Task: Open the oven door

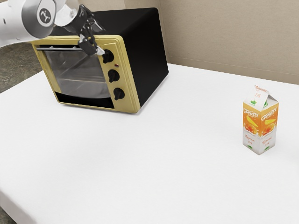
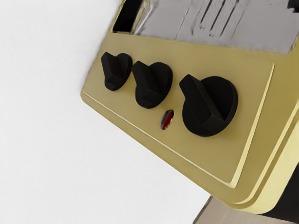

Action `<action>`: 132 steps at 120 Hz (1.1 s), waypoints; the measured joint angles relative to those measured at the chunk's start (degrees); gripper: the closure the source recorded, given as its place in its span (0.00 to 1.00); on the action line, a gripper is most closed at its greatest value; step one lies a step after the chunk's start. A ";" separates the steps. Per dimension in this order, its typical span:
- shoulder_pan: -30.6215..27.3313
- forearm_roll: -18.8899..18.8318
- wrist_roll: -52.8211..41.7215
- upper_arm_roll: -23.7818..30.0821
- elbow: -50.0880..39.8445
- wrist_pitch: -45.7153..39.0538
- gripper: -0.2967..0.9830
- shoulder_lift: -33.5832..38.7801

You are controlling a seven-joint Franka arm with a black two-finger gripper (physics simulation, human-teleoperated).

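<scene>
Exterior view: the arm (image 1: 19, 22) comes in from the upper left, its pincer (image 1: 96, 50) at the upper front of the oven (image 1: 148, 51), near the top knob (image 1: 108, 56) and the handle's end. Whether the pincer stands wide or narrow I cannot tell, nor whether it touches anything. The oven door (image 1: 77, 74) sits in the yellow front, to the exterior view's left of the knobs, and looks shut, its handle (image 1: 58, 49) running along the top edge. The oven rests on the white bench (image 1: 163, 163); well apart from it, toward the exterior view's right, a juice carton (image 1: 259, 123) (orange, with fruit printed on it) stands upright. In the wrist view, three black knobs line the panel beside the door's glass, and a small red lamp (image 2: 167, 120) sits near them.
</scene>
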State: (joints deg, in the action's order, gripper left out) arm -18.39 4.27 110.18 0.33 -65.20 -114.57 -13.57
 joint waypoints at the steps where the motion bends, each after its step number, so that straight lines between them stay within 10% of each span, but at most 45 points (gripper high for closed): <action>1: -0.18 -0.10 0.10 -0.01 -0.97 -0.03 0.23 0.78; 85: -15.81 -6.89 2.54 -0.41 -7.10 1.61 0.23 3.82; 132: -17.70 -9.52 -3.08 11.90 2.91 -3.28 0.23 -4.75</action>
State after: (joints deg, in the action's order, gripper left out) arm -36.09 -5.25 107.10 12.23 -62.29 -117.85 -18.32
